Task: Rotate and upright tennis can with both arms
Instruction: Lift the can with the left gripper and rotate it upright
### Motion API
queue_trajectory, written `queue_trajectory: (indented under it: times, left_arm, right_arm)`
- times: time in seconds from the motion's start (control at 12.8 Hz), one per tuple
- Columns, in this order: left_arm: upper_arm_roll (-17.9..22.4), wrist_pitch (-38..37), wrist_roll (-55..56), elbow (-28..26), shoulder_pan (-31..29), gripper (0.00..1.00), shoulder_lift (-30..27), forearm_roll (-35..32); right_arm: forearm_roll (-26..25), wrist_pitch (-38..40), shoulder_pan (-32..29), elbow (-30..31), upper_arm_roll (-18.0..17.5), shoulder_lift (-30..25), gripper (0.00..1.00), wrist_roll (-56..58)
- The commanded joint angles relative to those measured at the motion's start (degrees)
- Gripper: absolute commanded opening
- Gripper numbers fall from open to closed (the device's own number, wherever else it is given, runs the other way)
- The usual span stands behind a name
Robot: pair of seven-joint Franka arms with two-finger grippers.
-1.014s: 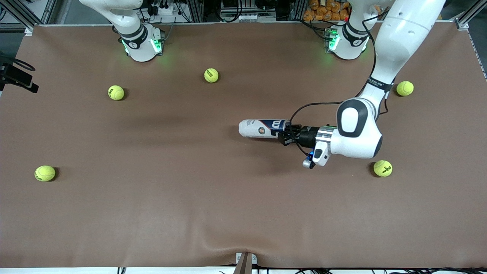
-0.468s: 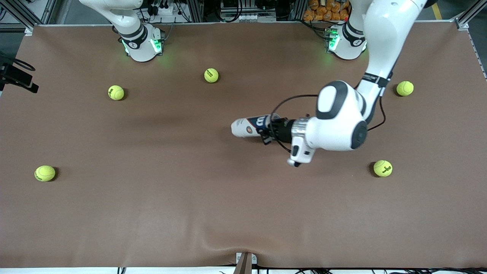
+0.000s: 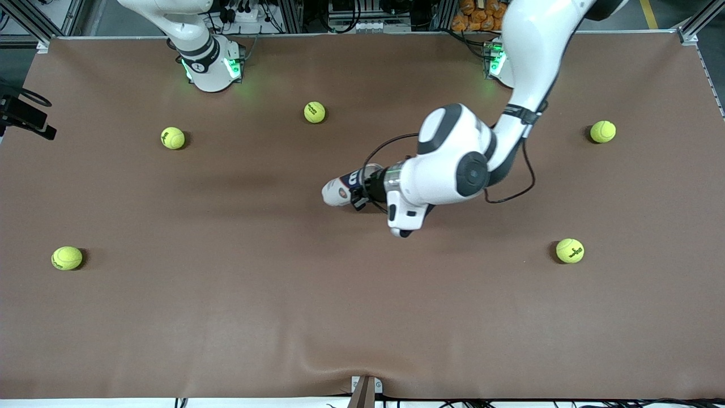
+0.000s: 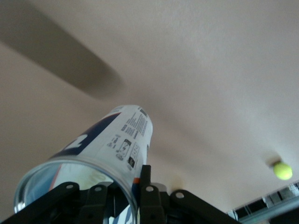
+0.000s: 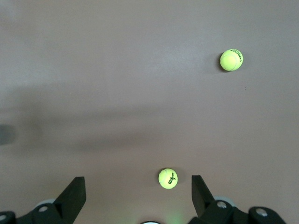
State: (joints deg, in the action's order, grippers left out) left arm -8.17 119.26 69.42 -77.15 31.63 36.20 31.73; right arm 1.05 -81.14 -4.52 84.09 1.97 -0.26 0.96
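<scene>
The tennis can [image 3: 340, 191] has a white and dark blue label and sits near the middle of the table. It is tilted, with its silvery rim end raised. My left gripper [image 3: 362, 190] is shut on that rim end. In the left wrist view the can [image 4: 117, 137] points away from the camera, and the gripper [image 4: 107, 189] has one finger [image 4: 145, 179] pressed on its outer wall. I cannot tell whether the can's lower end touches the table. My right gripper [image 5: 138, 191] is open and empty above the table, at the left edge of the front view.
Several yellow-green tennis balls lie spread over the brown table: one [image 3: 314, 112] farther from the camera than the can, one [image 3: 173, 137] near the right arm's base, one [image 3: 67, 258] at the right arm's end, and two [image 3: 602, 131] [image 3: 570, 250] at the left arm's end.
My left arm has swung toward the right arm's end of the table, carrying the can with it. The can has tipped from nearly level to tilted, rim end up. The right arm waits.
</scene>
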Motion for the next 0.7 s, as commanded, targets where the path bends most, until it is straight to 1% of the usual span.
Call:
queue_trajectory:
  times: [0.0, 0.08, 0.16, 0.31, 0.39, 0.47, 0.62]
  left_arm:
    - [12.25, 0.89, 4.05, 2.62, 11.92, 0.00, 1.33, -1.67]
    - [16.39, 0.89, 4.92, 3.66, 15.62, 0.00, 2.11, -1.67]
    - [19.13, 0.89, 6.85, 4.89, 18.27, 0.00, 3.34, -1.67]
    - [21.52, 0.89, 8.01, 5.43, 21.44, 0.00, 4.23, -2.54]
    - [22.14, 0.80, 8.18, 5.43, 22.85, 0.00, 4.23, -5.24]
    - [22.15, 0.80, 8.71, 5.43, 23.30, 0.00, 4.32, -7.53]
    - [22.06, 0.45, 9.15, 5.43, 24.18, 0.00, 4.67, -9.40]
  right_arm:
    - [0.18, -1.04, -0.49, 0.81, -0.21, -0.88, 1.00, 0.45]
    - [0.18, -1.30, -0.49, 0.81, -0.21, -0.88, 1.00, 0.36]
    - [0.18, -1.30, -0.49, 0.81, -0.21, -0.88, 1.00, 0.27]
    - [0.18, -1.22, -0.58, 0.81, -0.21, -0.88, 1.00, 0.27]
    - [0.18, -1.22, -0.58, 0.81, -0.21, -0.88, 1.00, 0.18]
    - [0.18, -1.22, -0.49, 0.81, -0.21, -0.88, 1.00, 0.18]
    - [0.18, -1.30, -0.49, 0.81, -0.21, -0.88, 1.00, 0.18]
